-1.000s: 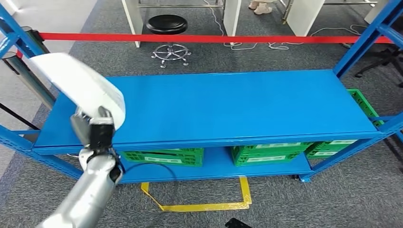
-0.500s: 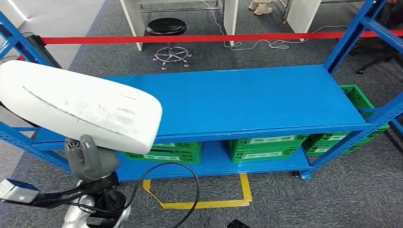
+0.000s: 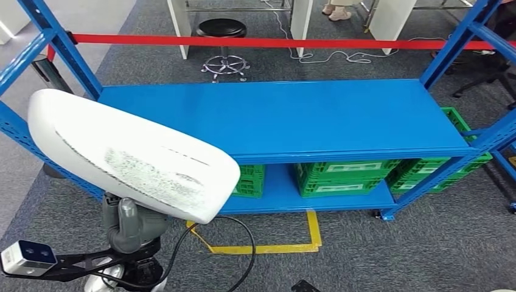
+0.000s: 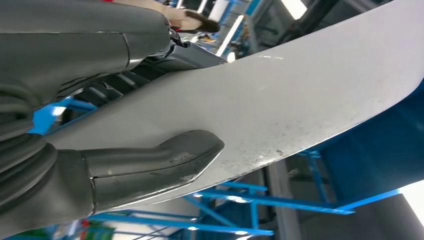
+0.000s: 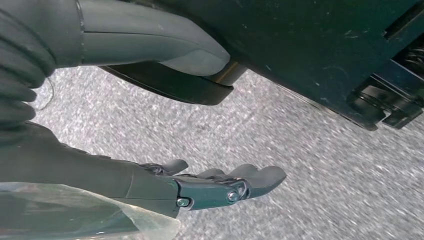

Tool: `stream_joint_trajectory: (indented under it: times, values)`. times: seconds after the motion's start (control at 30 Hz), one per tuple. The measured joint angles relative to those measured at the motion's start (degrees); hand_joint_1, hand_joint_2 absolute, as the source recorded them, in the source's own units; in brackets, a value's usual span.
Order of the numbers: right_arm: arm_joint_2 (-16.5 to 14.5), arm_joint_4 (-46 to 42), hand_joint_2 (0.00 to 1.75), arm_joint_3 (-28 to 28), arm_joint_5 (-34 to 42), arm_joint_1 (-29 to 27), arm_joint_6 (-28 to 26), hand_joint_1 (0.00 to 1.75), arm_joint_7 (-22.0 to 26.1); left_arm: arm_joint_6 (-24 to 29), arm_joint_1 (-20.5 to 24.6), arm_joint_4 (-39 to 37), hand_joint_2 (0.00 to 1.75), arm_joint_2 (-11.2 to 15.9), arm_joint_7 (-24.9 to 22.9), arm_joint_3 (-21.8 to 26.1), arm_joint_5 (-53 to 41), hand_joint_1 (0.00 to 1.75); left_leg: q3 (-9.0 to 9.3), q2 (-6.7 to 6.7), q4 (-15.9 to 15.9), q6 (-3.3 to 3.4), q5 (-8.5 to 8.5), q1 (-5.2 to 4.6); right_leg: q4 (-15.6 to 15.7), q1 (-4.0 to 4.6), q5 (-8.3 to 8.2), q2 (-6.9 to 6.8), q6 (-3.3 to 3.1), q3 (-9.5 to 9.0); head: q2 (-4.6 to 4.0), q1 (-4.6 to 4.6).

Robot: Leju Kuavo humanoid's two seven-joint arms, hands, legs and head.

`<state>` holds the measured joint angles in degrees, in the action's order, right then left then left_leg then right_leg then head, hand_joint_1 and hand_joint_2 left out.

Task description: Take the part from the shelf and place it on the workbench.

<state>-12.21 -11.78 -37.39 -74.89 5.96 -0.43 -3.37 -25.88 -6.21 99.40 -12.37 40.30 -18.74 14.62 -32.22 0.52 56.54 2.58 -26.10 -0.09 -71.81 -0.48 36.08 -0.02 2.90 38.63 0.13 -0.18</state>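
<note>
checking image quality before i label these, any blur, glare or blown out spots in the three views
Head view: sharp overall, soft even light, the white part shows grey scuffs clearly. Left wrist view: part in focus near the left hand, background shelf frame blurred, bright blown-out patches at the picture's corners. Right wrist view: carpet streaked with motion blur, right hand fairly sharp.

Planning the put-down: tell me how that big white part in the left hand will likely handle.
The white part probably is stiff: it juts far past the left hand without visibly sagging. Likely light for its size, since one hand carries it. The smooth, curved surface under the thumb may be slippery and let it swing.
</note>
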Motion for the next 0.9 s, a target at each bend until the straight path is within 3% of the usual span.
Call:
stream_joint_trajectory:
  times: [0.03, 0.07, 0.13, 0.2, 0.27, 0.33, 0.37, 0.47, 0.5, 0.53, 0.57, 0.63, 0.7, 0.73, 0.83, 0.9]
  values:
    - [0.04, 0.0, 1.75, -0.13, 0.09, -0.07, 0.06, 0.0, 0.17, -0.33, -0.11, -0.25, 1.75, 0.0, 0.0, 0.04, -0.19, 1.75, -0.92, 0.0, 0.08, -0.05, 0.64, -0.02, -1.18, -0.01, -0.3, 0.0, 0.09, -0.76, 0.0, 0.02]
    - [0.07, 0.0, 1.75, -0.27, 0.18, -0.2, 0.11, 0.0, 0.29, -0.62, -0.21, -0.45, 1.75, -0.01, 0.0, 0.09, -0.35, 1.75, -1.8, -0.01, 0.19, -0.17, 1.24, 0.0, -0.56, -0.05, -1.62, 0.0, 0.16, -2.33, 0.0, 0.04]
    - [0.09, 0.01, 1.75, -0.52, 0.37, -0.61, 0.36, 0.0, 0.66, -1.03, -0.32, -0.67, 1.75, -0.09, 0.0, 0.19, -0.66, 1.75, -3.31, -0.09, 0.54, -0.61, 2.31, 0.01, 5.79, -0.2, -4.27, 0.02, 0.22, -7.83, 0.0, 0.05]
    - [0.02, 0.04, 1.75, -0.7, 0.46, -1.08, 1.16, 0.0, 1.82, -1.07, -0.36, -0.73, 1.75, -0.18, 0.0, 0.26, -1.1, 1.75, -4.28, -0.15, 1.05, -1.23, 3.25, -0.11, 13.58, -0.18, -3.96, 0.24, -0.13, -13.06, 0.0, 0.09]
    - [-0.7, 0.1, 1.75, -0.8, 0.34, -1.42, 1.04, 0.0, 2.5, -0.59, -0.35, -0.75, 1.75, -0.23, -0.01, 0.26, -1.84, 1.75, -4.78, -0.09, 1.28, -1.87, 4.25, -0.13, 16.62, 0.07, -2.93, 0.47, -0.86, -14.35, 0.0, 0.11]
    - [-2.09, 0.19, 1.75, -0.9, 0.18, -1.54, -0.24, 0.0, 1.84, 0.09, -0.32, -0.8, 1.75, -0.28, -0.02, 0.27, -2.46, 1.75, -5.23, -0.11, 1.66, -2.54, 4.04, 0.1, 16.62, 0.06, -3.4, 0.3, -1.94, -13.37, 0.0, 0.12]
    - [-2.78, 0.22, 1.75, -0.93, 0.13, -1.56, -0.68, 0.0, 1.52, 0.4, -0.3, -0.84, 1.75, -0.28, -0.02, 0.27, -2.55, 1.75, -5.56, -0.16, 2.76, -2.86, 2.41, 0.2, 16.64, 0.01, -3.91, 0.14, -2.51, -12.89, 0.0, 0.06]
    - [-3.9, 0.33, 1.75, -0.95, 0.03, -1.55, -0.96, 0.0, 1.29, 1.09, -0.2, -1.02, 1.75, -0.22, -0.02, 0.13, -2.03, 1.75, -6.93, -0.22, 11.78, -3.53, -6.32, 0.35, 16.56, 0.08, -5.74, -0.31, -3.4, -11.1, 0.0, -0.19]
    - [-4.0, 0.36, 1.75, -0.96, 0.03, -1.46, -0.96, 0.0, 1.23, 1.24, -0.15, -1.11, 1.75, -0.17, -0.03, 0.02, -1.8, 1.75, -7.05, -0.22, 14.97, -3.61, -7.78, 0.38, 16.43, 0.17, -6.37, -0.42, -3.47, -10.42, 0.0, -0.22]
    - [-4.03, 0.37, 1.75, -0.97, -0.03, -1.34, -1.04, 0.0, 1.15, 1.35, -0.1, -1.23, 1.75, -0.1, -0.03, -0.1, -1.62, 1.75, -6.67, -0.23, 16.84, -3.56, -7.71, 0.39, 16.22, 0.27, -6.97, -0.51, -3.47, -9.67, 0.0, -0.23]
    - [-4.03, 0.37, 1.75, -0.98, -0.13, -1.22, -1.17, 0.0, 1.06, 1.42, -0.07, -1.33, 1.75, -0.04, -0.03, -0.26, -1.49, 1.75, -5.56, -0.23, 16.84, -3.39, -6.51, 0.37, 15.93, 0.38, -7.51, -0.56, -3.47, -8.86, 0.0, -0.24]
    - [-4.12, 0.37, 1.75, -0.99, -0.38, -0.99, -1.6, 0.0, 0.98, 1.51, 0.01, -1.41, 1.75, 0.11, -0.03, -0.67, -1.3, 1.75, -0.94, -0.26, 11.25, -2.59, -3.64, 0.17, 15.3, 0.6, -8.41, -0.56, -3.41, -7.19, 0.0, -0.22]
    - [-4.27, 0.37, 1.75, -0.99, -0.52, -0.87, -1.88, 0.0, 0.98, 1.51, 0.1, -1.41, 1.75, 0.19, -0.03, -1.03, -1.24, 1.75, 3.78, -0.28, 3.71, -1.73, -3.2, -0.15, 14.85, 0.78, -9.16, -0.51, -3.07, -6.1, 0.0, -0.19]
    - [-4.33, 0.37, 1.75, -0.99, -0.55, -0.84, -1.93, 0.0, 0.98, 1.5, 0.12, -1.41, 1.75, 0.21, -0.03, -1.12, -1.22, 1.75, 4.89, -0.28, 1.54, -1.48, -3.55, -0.32, 14.75, 0.77, -9.58, -0.52, -2.81, -5.73, 0.0, -0.2]
    - [-4.31, 0.37, 1.75, -1.01, -0.54, -0.79, -1.99, 0.0, 1.03, 1.14, 0.15, -1.45, 1.75, 0.21, -0.03, -1.2, -1.28, 1.75, 4.68, -0.13, -0.33, -1.09, -3.2, -0.27, 14.38, 0.74, -9.96, -0.48, -1.75, -4.66, 0.0, -0.17]
    - [-4.26, 0.37, 1.75, -1.01, -0.54, -0.72, -2.01, 0.0, 1.12, 0.72, 0.18, -1.53, 1.75, 0.2, -0.03, -1.27, -1.58, 1.75, 3.52, 0.07, -0.91, -0.52, -2.13, 0.05, 11.7, 0.71, -6.41, -0.27, -1.1, -3.3, 0.0, 0.02]
